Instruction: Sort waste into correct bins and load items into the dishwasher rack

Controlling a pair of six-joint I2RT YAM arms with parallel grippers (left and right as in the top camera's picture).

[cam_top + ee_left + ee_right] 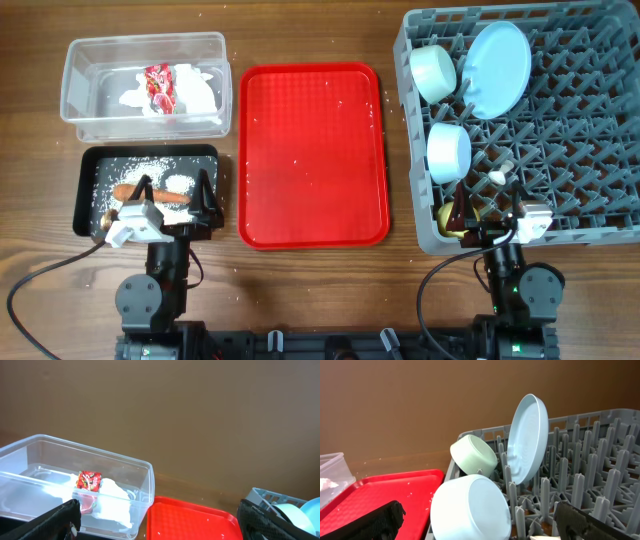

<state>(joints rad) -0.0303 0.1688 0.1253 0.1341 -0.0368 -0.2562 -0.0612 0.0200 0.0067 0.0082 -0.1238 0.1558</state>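
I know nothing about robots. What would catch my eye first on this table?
The bright red tray lying flat in the middle grabs the eye first. To its right, the big grey rack holds a light blue plate on edge, a pale green bowl and a light blue bowl. At the left, a clear tub holds a crumpled napkin and red wrapper.

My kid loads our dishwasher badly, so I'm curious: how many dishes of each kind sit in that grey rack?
Bowls: 2 (green bowl, blue bowl)
Plate: 1
Cup: 1, partly hidden
Spoon: 1
Total: 5
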